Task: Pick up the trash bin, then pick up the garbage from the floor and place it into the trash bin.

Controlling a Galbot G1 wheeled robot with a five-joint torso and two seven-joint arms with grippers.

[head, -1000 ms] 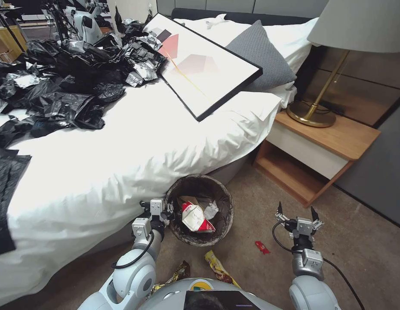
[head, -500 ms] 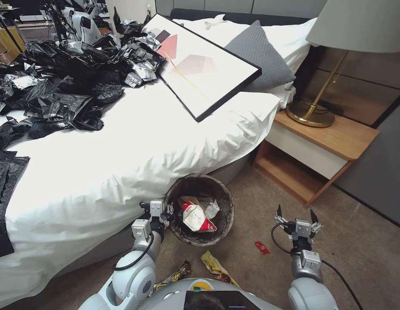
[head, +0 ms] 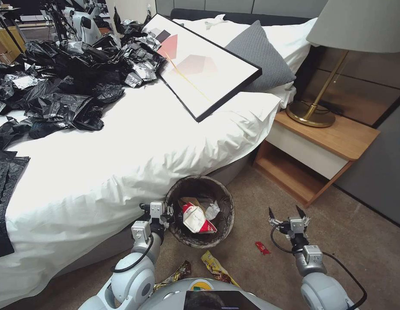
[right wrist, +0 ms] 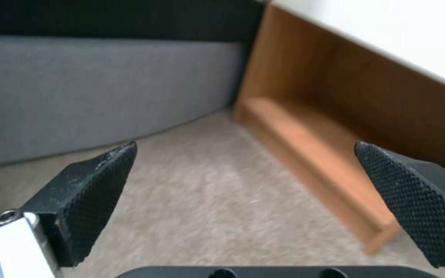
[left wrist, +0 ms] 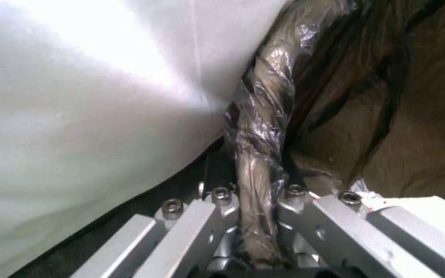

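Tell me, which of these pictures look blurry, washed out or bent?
Head view: sharp, but wide-angle, so the bed edge bows. Left wrist view: soft, the sheet glares white beside the bin rim pinched in the left gripper. Right wrist view: the open right gripper is crisp, the nightstand behind hazy.

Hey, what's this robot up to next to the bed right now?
It is tidying litter off the carpet. The left pincer is clamped on the rim of the small round bin with a dark bag liner, beside the white bed; a crushed red-and-white paper cup lies inside. The right pincer hangs open above the carpet near a small red wrapper. Yellow-gold snack wrappers lie on the floor by the robot's base.
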